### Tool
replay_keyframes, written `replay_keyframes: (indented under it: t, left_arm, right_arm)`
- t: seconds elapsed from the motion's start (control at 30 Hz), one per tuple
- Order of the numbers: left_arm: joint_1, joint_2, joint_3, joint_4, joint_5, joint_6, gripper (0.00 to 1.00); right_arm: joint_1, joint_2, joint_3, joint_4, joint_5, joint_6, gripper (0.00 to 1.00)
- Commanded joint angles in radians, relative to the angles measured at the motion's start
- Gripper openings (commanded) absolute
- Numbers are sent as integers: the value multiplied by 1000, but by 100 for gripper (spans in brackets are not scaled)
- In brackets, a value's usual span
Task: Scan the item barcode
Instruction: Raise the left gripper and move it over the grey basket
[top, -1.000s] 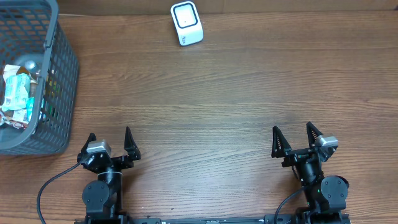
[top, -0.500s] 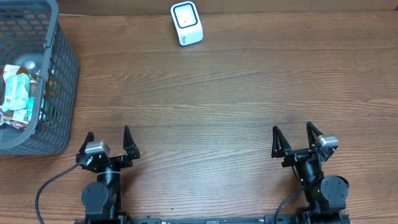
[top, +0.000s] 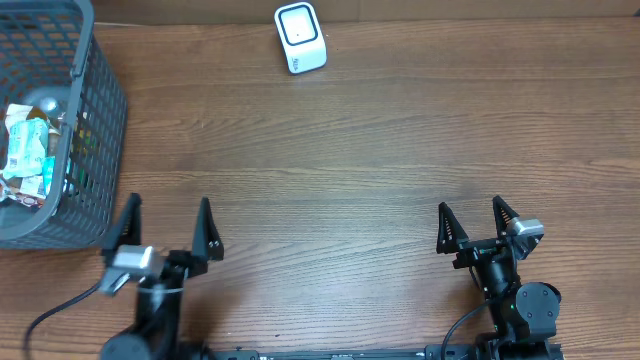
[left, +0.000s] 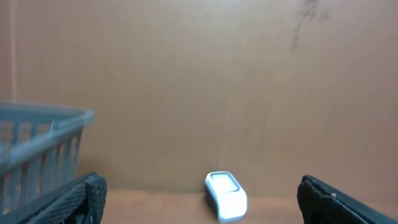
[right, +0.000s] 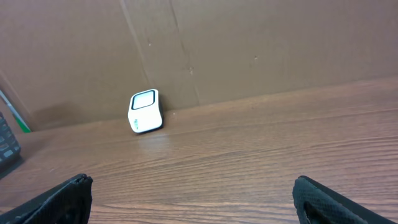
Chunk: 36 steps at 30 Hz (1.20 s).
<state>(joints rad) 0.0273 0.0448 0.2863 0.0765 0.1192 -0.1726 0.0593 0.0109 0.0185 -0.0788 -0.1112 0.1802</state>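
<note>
Left gripper (top: 168, 204) is on the move: half a second back it sat squat over its base at the lower left of the overhead frame, and now it's blurred and swung out toward the left edge, its two black fingers spread wider in the picture, while the right gripper (top: 469, 205) at the lower right hasn't budged. Both sets of jaws stand wide apart and carry nothing. The goods to be scanned, a jumble of crinkled white and green packets (top: 25, 150), lie inside the grey plastic mesh basket (top: 103, 110) at the upper left, and which one is meant I can't tell from here. The small white box-shaped barcode scanner (top: 300, 38) stands at the top centre of the brown wooden table (top: 380, 150), well apart from the basket. So the step in hand looks like the reach for an item. To do it well, I'd say, the left arm should rise clear of the basket rim before going over, come down from above with jaws wide, take a single packet by a firm edge rather than the loose crinkle, and leave the barcode side uncovered so it can be turned to the scanner's window
</note>
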Motion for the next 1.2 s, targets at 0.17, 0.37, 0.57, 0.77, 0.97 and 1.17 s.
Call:
replay_keyframes:
  t: [0.17, 0.37, 0.57, 0.77, 0.97, 1.17]
  left_arm:
    - [-3, 342, 736, -526, 112, 49, 100]
    - [-4, 727, 1286, -974, 378, 103, 100]
    - [-3, 958, 1508, -1075, 590, 98, 100]
    - [-3, 1053, 1508, -1076, 485, 87, 99]
    - [-3, 1138, 1508, -1110, 341, 52, 100]
    - [-3, 1193, 1508, -1165, 204, 34, 100]
  right_arm:
    - [-5, -8, -10, 4, 13, 3, 100]
    - [-5, -8, -10, 4, 13, 3, 100]
    - [-5, -8, -10, 4, 13, 3, 100]
    - [-5, -8, -10, 4, 13, 3, 100]
    - [-5, -8, -10, 4, 13, 3, 100]
    - [-5, -8, -10, 4, 13, 3, 100]
